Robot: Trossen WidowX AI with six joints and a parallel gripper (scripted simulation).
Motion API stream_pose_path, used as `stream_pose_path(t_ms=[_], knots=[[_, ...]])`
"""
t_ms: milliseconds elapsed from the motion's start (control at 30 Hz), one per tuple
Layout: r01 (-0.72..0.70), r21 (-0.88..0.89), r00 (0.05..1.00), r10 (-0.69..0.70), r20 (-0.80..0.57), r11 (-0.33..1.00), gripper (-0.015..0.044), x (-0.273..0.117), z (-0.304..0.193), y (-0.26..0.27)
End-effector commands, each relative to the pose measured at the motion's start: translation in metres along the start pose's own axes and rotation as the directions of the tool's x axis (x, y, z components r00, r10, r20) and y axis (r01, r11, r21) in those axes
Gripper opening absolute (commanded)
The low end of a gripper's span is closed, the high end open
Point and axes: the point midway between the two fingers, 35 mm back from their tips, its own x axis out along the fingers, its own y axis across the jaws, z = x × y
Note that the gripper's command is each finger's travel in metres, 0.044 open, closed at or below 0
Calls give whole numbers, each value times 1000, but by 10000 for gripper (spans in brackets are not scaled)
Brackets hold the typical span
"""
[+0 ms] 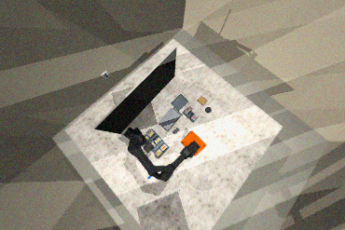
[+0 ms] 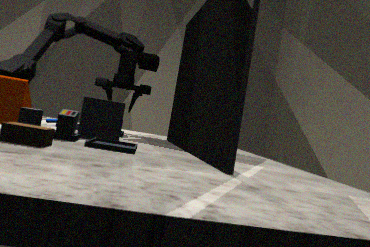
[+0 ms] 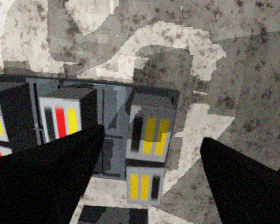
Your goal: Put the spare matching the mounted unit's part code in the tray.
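Observation:
My gripper [image 2: 120,105] [image 3: 153,137] is open and empty, pointing down above the rack [image 3: 114,111] of spares. In the wrist view a spare [image 3: 148,137] with one black and two yellow bars lies between the fingertips in view, below them. A spare [image 3: 143,187] with two yellow bars and one black sits just below it. Left of them, another spare [image 3: 61,120] shows black, red and yellow bars. The dark flat tray [image 1: 179,102] [image 2: 111,146] holds nothing that I can see. A small unit [image 2: 67,124] has coloured bars on top; its full code is unreadable here.
An upright grey panel [image 2: 102,117] [image 1: 169,121] stands between the rack and the tray. A tall black screen [image 1: 140,101] [image 2: 212,76] stands beside the arm. Also there are a brown block [image 1: 201,100] [image 2: 27,134], a black round thing [image 1: 208,110] and the orange base plate [image 1: 187,137].

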Motion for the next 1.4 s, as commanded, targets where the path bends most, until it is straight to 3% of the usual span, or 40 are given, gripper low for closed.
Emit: stream_pose_path(t_ms=[0, 1367], knots=[[-4, 6, 1000, 4, -4, 1000, 300, 9, -2, 0], [-4, 6, 1000, 4, 2, 1000, 300, 61, 0, 2]])
